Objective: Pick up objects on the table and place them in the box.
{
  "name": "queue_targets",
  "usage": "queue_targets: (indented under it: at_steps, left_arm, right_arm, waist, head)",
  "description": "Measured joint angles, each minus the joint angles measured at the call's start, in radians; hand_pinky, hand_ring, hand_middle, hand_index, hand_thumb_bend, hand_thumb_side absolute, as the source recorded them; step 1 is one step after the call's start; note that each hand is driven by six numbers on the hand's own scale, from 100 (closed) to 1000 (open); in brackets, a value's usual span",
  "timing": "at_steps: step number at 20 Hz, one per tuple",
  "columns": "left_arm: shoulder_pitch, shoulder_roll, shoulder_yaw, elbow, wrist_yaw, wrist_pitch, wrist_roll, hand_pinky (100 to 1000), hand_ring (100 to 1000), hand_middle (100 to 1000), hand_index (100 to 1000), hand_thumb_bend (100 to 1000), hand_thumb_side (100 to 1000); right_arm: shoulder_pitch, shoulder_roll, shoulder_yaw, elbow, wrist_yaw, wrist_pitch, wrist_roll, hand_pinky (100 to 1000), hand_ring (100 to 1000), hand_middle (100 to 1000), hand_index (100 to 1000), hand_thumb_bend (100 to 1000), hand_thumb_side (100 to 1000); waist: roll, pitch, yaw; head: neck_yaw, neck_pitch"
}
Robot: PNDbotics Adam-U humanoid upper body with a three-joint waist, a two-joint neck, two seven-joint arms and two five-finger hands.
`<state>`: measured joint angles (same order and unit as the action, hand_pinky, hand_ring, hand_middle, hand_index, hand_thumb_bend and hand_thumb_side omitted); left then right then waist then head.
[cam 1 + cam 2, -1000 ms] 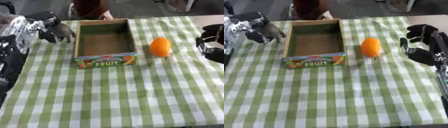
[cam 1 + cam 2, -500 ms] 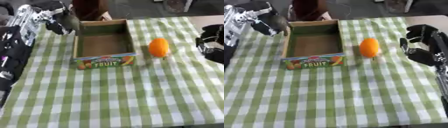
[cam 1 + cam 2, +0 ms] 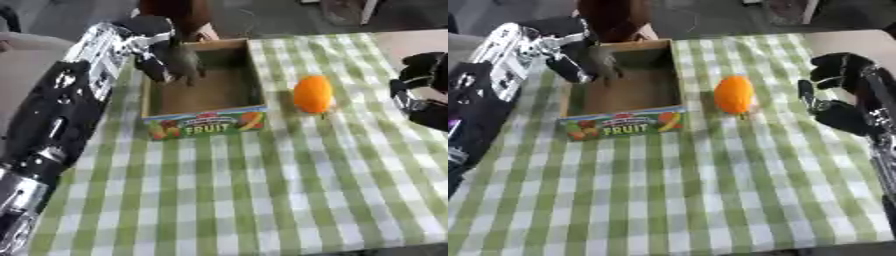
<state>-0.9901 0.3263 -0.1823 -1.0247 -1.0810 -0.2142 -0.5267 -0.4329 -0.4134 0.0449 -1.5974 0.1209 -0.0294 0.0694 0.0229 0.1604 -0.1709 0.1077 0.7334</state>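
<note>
tablecloth (image 3: 262,200): green-and-white check, bare in front.
orange fruit (image 3: 733,94): round, smooth orange skin, standing on the cloth just right of the box, touching nothing. Likely light and rigid, probably a bit slick and prone to roll; best taken across its middle, thumb opposite fingers.
right hand (image 3: 837,102): right of the fruit and apart from it, fingers open, nothing in it.
box (image 3: 206,122): cardboard tray, open top, "FRUIT" label on the near wall; looks empty inside.
left hand (image 3: 171,57): over the box's far-left corner, fingers pointing down into it; can't tell if it holds anything.
</note>
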Motion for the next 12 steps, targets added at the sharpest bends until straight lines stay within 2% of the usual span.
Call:
queue_targets:
  at_steps: [4,6,9,10,12]
  left_arm:
    - [0.021,-0.031,-0.018,0.035,-0.020,-0.012,0.019,675,548,470,558,354,170]
    - [0.031,-0.037,-0.025,0.052,-0.020,-0.019,0.018,689,588,510,599,432,165]
    - [0.041,-0.037,-0.031,0.066,-0.011,-0.036,-0.002,714,651,583,673,727,145]
    - [0.041,-0.037,-0.032,0.068,-0.006,-0.043,-0.013,717,658,593,687,767,140]
    - [0.042,-0.035,-0.034,0.066,0.009,-0.052,-0.036,717,658,593,687,767,140]
  right_arm:
    - [-0.004,0.005,0.004,0.000,0.000,-0.001,0.005,659,669,579,719,212,100]
    - [-0.004,0.005,0.005,0.000,0.000,-0.001,0.005,659,669,579,719,210,100]
    - [-0.004,0.005,0.005,0.001,-0.001,-0.001,0.006,659,669,578,717,210,100]
    - [-0.004,0.005,0.005,0.002,-0.001,-0.001,0.006,660,669,578,717,210,100]
    - [-0.004,0.005,0.005,0.005,-0.001,-0.001,0.006,660,669,578,717,210,100]
  waist:
    - [0.000,0.004,-0.004]
    - [0.000,0.004,-0.005]
    - [0.000,0.005,-0.004]
    - [0.000,0.005,-0.002]
    - [0.000,0.005,-0.001]
  head:
    - [0.004,-0.005]
    - [0.004,-0.005]
    - [0.004,-0.006]
    - [0.003,-0.006]
    - [0.003,-0.006]
